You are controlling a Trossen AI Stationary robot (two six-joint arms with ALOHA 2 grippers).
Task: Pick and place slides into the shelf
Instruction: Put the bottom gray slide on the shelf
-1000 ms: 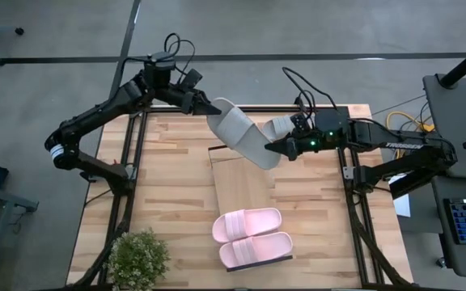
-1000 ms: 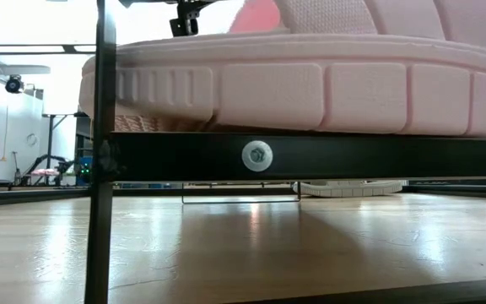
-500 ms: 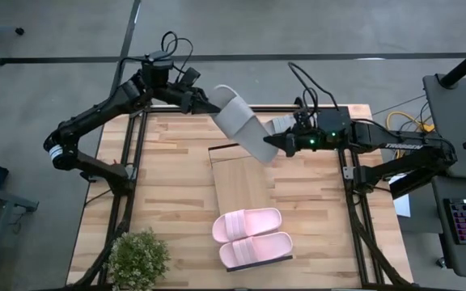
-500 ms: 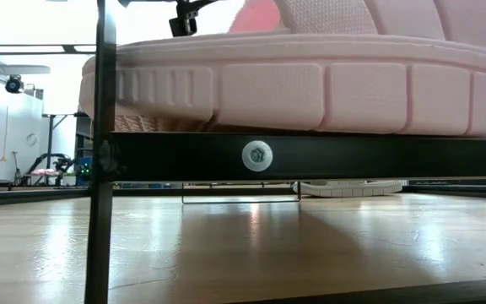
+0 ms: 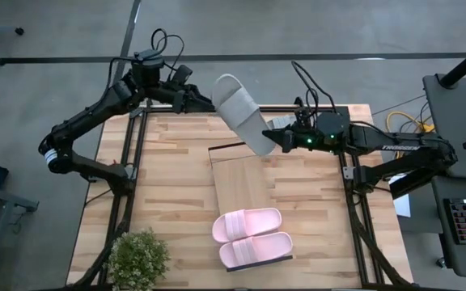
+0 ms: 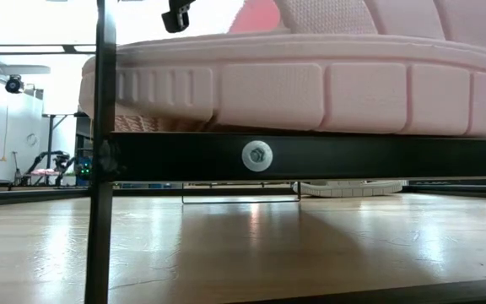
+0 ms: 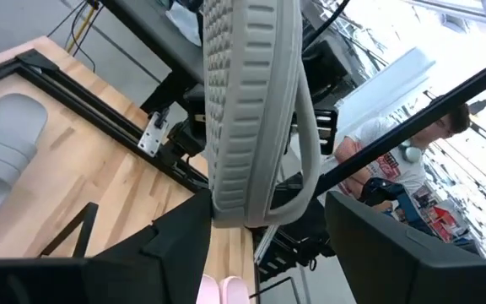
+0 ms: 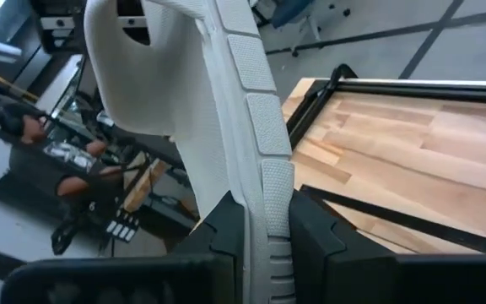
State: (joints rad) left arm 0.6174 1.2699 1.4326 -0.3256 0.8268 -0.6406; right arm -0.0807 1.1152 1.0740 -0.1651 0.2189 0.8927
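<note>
Change: the grey slide [image 5: 243,113] is riding higher and farther toward the table's back edge than a second ago, now hanging partly past that edge, held between both arms.
Meaning: judged as a mid-air handover or re-grip; this slide is not yet heading down onto the shelf [image 5: 245,190].
Table: the plank tabletop [image 5: 172,194] is carrying the shelf down its middle; the pink pair [image 5: 252,237] is already sitting at the shelf's near end.
Second grey slide: lying on the planks at the back, seen by the left wrist camera [image 7: 2,152].
Left gripper [image 5: 203,103]: fingers spread wide, flanking the slide's far end.
Right gripper [image 5: 272,138]: fingers pinching the slide's sole edge at its other end.
Room: grey floor around the table; a potted plant [image 5: 138,257] at a near corner; a person [image 7: 399,165] beyond the table.
</note>
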